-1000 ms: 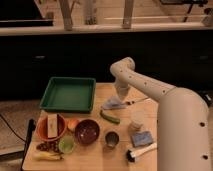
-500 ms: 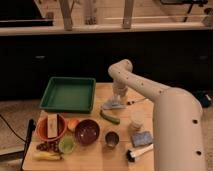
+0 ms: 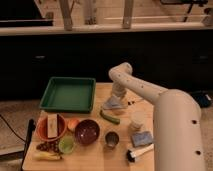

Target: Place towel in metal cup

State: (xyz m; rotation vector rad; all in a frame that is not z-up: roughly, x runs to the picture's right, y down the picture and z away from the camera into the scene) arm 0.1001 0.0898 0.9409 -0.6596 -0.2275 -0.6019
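In the camera view, the robot's white arm (image 3: 150,92) is reaching in from the right and bending down over the back of the wooden table (image 3: 95,160). Its gripper (image 3: 116,97) is hanging right over the towel (image 3: 112,105), pointing straight down as it would for a pinch from above. The towel is lying as a pale, crumpled heap on the tabletop, just right of the green tray (image 3: 68,93), and the gripper is meeting the top of that heap. Whether the gripper is clamping the cloth or only touching it cannot be told here. The metal cup (image 3: 111,139) is standing upright nearer the front edge, almost directly in front of the towel, with its mouth facing up and ready to take the cloth. A long green vegetable (image 3: 110,118) is lying between the towel and the cup, so the carry is probably calling for a lift high enough to clear it. A maroon bowl (image 3: 86,131) is sitting just left of the cup, while a white cup (image 3: 136,120) and a blue sponge (image 3: 141,138) are crowding its right side, leaving a narrow drop zone. Judging by this, the task is sitting at the grasping step, with the towel not yet off the table.
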